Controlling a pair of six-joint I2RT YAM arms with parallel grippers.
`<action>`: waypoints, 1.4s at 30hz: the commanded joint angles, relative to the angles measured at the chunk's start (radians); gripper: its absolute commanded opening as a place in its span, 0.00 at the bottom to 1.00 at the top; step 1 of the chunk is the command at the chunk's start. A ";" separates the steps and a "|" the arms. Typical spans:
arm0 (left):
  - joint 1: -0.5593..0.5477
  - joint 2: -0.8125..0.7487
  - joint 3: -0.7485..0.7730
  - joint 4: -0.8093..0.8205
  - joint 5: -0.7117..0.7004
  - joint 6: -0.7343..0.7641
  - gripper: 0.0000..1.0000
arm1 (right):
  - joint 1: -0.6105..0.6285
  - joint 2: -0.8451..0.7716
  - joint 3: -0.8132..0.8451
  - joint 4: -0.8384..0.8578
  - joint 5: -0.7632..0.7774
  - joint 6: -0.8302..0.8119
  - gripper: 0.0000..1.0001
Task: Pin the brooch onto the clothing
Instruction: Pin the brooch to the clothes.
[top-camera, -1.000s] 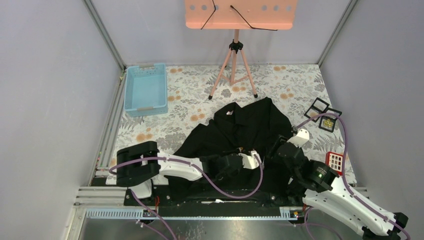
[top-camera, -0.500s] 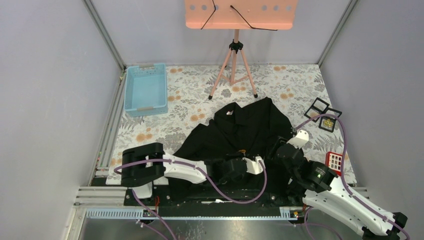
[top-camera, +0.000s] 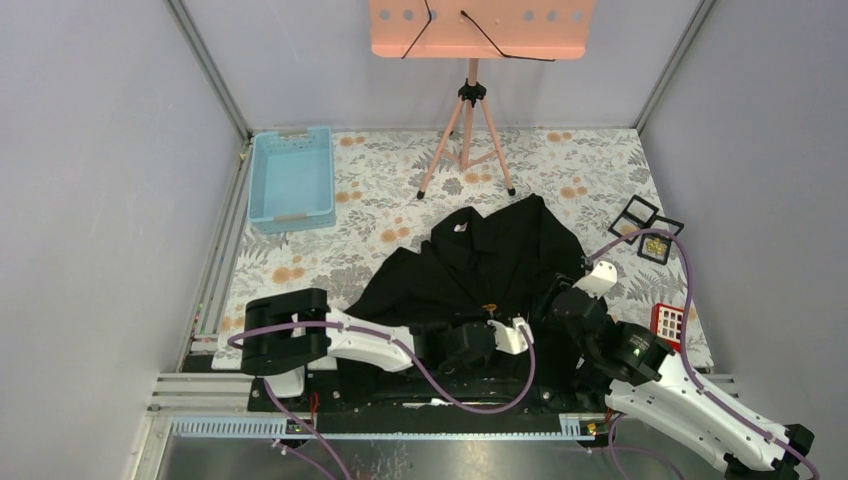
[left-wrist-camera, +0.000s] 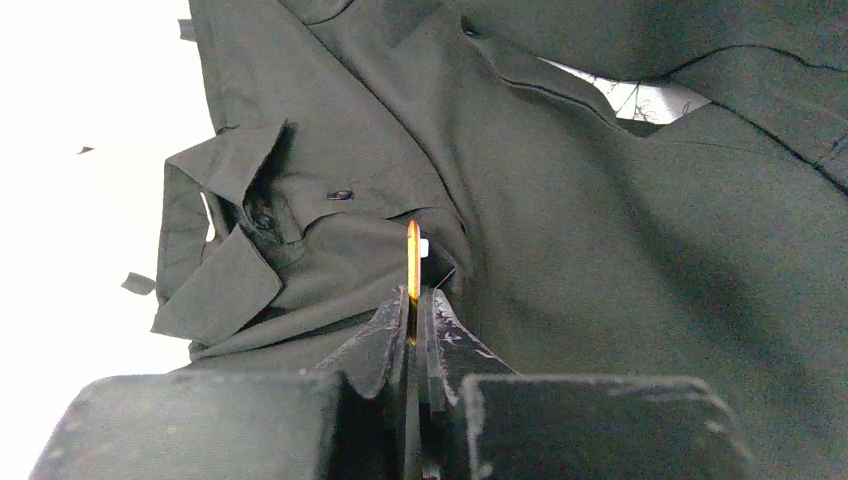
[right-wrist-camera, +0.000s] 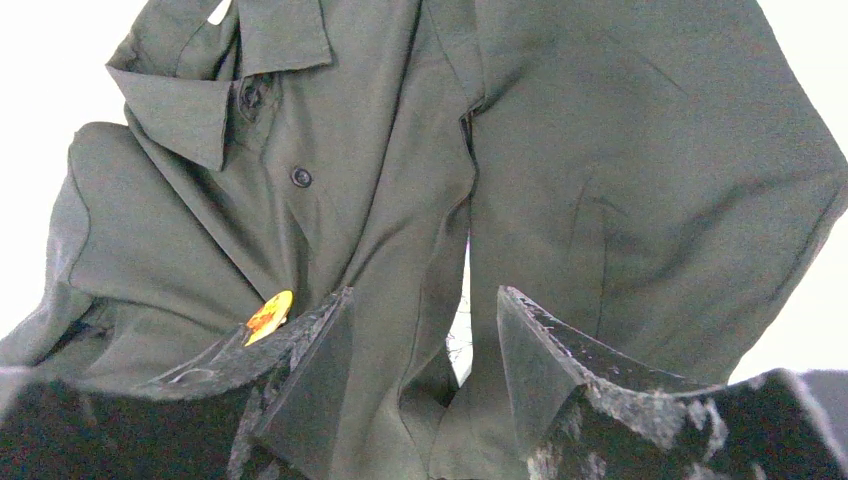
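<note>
Brooch (left-wrist-camera: 413, 262), gold and edge-on, pinched in clenched left claw (left-wrist-camera: 412, 303) at lower centre, black shirt (left-wrist-camera: 600, 250) spread beneath, right claw (right-wrist-camera: 420, 305) released above it

Table (top-camera: 560, 160): floral cover.
Shirt (top-camera: 500, 255): centre toward 6 o'clock.
Blue bin (top-camera: 290, 223): 10 o'clock.
Tripod (top-camera: 468, 130): 12 o'clock.
Black boxes (top-camera: 645, 225): 3 o'clock.
Red box (top-camera: 668, 322): 4 o'clock.

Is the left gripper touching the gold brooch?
Touching. The left wrist view shows the left gripper shut on the brooch, its gold edge poking out above.
</note>
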 joint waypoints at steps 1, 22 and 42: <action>-0.017 -0.001 0.024 0.063 -0.010 0.024 0.00 | -0.002 -0.004 -0.008 0.000 0.017 0.023 0.61; -0.045 0.072 0.048 0.061 0.114 0.117 0.00 | -0.019 0.161 -0.111 0.270 -0.137 0.015 0.68; -0.047 0.075 0.010 0.096 0.098 0.102 0.00 | -0.211 0.623 0.056 0.511 -0.614 -0.285 0.61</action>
